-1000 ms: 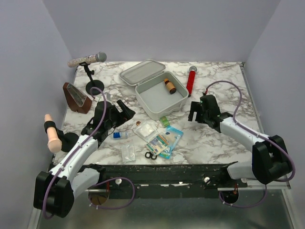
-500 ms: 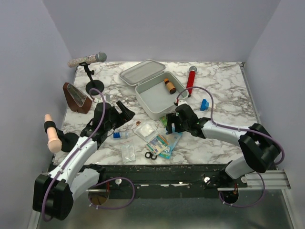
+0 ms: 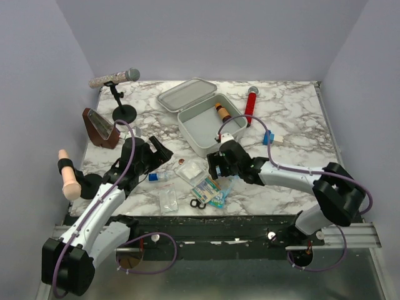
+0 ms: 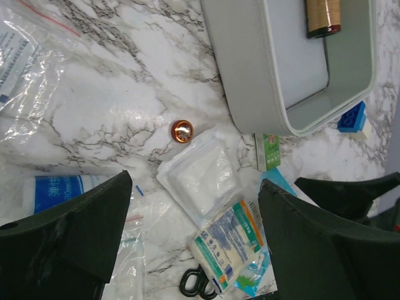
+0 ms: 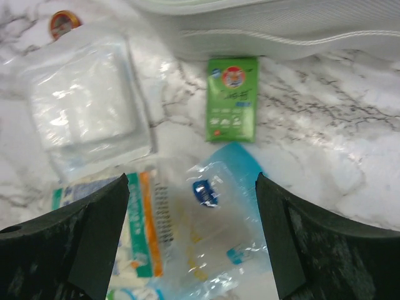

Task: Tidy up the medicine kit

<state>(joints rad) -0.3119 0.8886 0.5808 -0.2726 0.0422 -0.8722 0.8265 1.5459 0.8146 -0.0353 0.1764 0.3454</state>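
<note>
Right pincer (image 3: 215, 166) swung in from table's right side, jaws wide apart, empty, clear blue-edged plastic packet (image 5: 220, 215) directly under it, small green sachet (image 5: 232, 98) just ahead, pale grey-white tin medicine kit (image 3: 199, 143), lid open, just beyond, left pincer (image 3: 161, 150) spread wide, white gauze pad (image 4: 203, 178) below it

White-grey marble surface (image 3: 287, 106). Back-centre: medicine kit (image 3: 192, 139), lid open, sitting flat. R of kit: red cylinder (image 3: 250, 106) lying down, blue block (image 3: 269, 137) nearer the front. Back-L: mic stand base (image 3: 125, 114), brown wedge (image 3: 100, 127) beside it. In front of kit, loose cluster: copper cap (image 4: 182, 130), gauze pkt (image 4: 200, 178) just beside it, green sachet (image 5: 232, 98) near kit wall, blue-white tube (image 4: 53, 190) to L, clear zip bag (image 3: 167, 200), printed dressing pkt (image 4: 228, 247) overlapping a blue-clear pouch (image 5: 219, 206), black scissors (image 3: 197, 204) at the pile's near side.
</note>
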